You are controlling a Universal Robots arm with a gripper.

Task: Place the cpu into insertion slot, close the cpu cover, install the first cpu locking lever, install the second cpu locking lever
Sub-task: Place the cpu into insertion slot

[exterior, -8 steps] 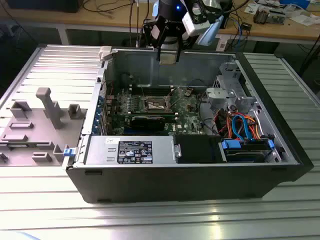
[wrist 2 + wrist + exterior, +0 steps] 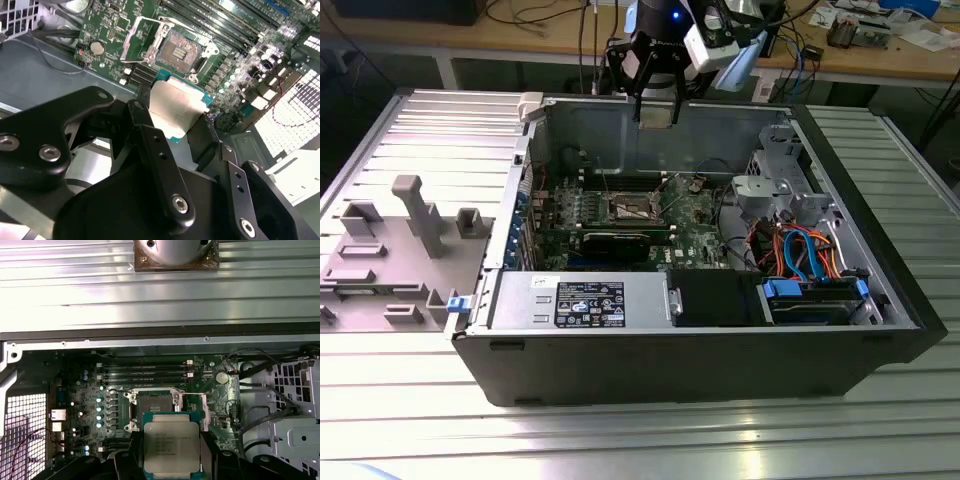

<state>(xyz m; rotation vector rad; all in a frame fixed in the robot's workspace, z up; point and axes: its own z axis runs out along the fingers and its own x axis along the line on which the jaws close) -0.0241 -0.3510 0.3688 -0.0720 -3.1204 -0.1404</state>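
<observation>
Between the fingers (image 2: 142,120), the cpu (image 2: 175,107) is sitting flat, with both fingers clamping on its opposite edges and its metal top showing in the first wrist view. Beyond the fingertips, the insertion slot (image 2: 155,402) is lying bare, well apart from the chip, and the cpu cover (image 2: 136,39) is standing swung open just beside it. The gripper (image 2: 656,108) is hanging over the open computer case (image 2: 720,370). Risk, judging: the thin edge grip is inviting a tilt or slip, and an off-square landing could bend socket pins or snag the cover.
</observation>
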